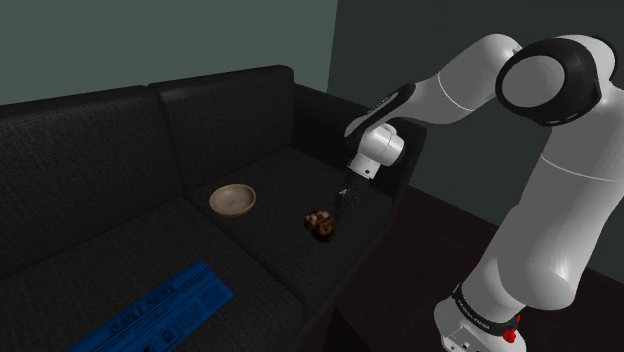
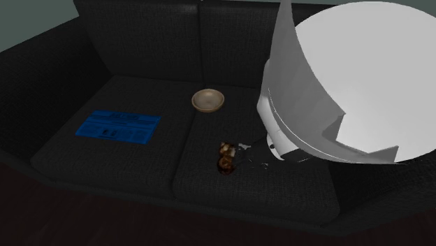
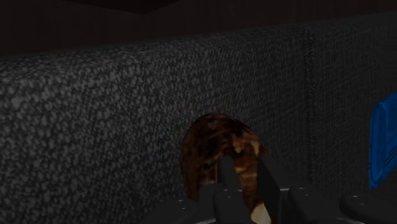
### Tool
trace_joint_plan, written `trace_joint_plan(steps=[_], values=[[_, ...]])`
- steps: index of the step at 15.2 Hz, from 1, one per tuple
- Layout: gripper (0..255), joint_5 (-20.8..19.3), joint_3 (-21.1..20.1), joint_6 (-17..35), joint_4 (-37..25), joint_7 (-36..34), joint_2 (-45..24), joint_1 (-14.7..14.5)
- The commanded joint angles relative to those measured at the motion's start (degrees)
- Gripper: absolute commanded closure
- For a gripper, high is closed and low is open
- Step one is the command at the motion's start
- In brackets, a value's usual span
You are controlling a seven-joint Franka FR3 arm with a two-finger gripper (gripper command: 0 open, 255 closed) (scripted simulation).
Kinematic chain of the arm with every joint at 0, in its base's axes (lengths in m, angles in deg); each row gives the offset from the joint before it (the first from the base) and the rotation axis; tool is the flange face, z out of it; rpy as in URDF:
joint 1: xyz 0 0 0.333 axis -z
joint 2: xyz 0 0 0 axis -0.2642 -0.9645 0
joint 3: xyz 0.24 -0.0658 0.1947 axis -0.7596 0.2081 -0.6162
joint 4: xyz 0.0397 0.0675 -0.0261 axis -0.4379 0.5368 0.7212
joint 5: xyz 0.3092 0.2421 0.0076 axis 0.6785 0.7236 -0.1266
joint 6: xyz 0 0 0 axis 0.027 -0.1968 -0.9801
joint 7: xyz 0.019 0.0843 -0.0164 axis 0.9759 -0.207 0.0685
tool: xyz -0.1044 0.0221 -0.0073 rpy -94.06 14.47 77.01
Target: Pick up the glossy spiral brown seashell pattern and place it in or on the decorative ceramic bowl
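A brown mottled seashell [image 3: 213,149] sits right at the gripper [image 3: 245,175], against dark speckled fabric [image 3: 95,127].

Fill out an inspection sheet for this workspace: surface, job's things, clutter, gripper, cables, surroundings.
Surface: dark sofa; its seat cushions are the work surface.
Job's things: brown shell lies on the seat; the bowl is upright and empty, apart from the shell toward the shoulder view's left.
Clutter: flat blue sheet on the other cushion.
Grippers: gripper is low, right at the shell on the shoulder view's right side; grasp cannot be told.
Cables: nothing seen.
Surroundings: grey-green wall behind the sofa; dark floor beside it.
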Motion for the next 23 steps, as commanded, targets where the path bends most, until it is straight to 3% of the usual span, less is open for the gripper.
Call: trace_joint_plan(steps=[1, 4, 5, 7, 8, 16, 23], values=[[255, -1.3, 0.2, -0.7, 0.1, -1.5, 1.5, -0.1], [255, -2.0, 0.4, -1.1, 0.1, -2.2, 2.3, -0.1], [0, -2.0, 0.4, -1.1, 0.1, -2.2, 2.3, -0.1], [0, 18.0, 0.5, 5.9, 5.3, 10.7, 3.1, 2.3], [0, 24.1, 0.5, 6.8, 6.3, 14.9, 3.0, 2.9], [0, 31.3, -2.1, 8.5, 4.2, 18.6, -2.5, 1.1], [0, 31.2, -2.1, 8.5, 4.2, 18.6, -2.5, 1.1]])
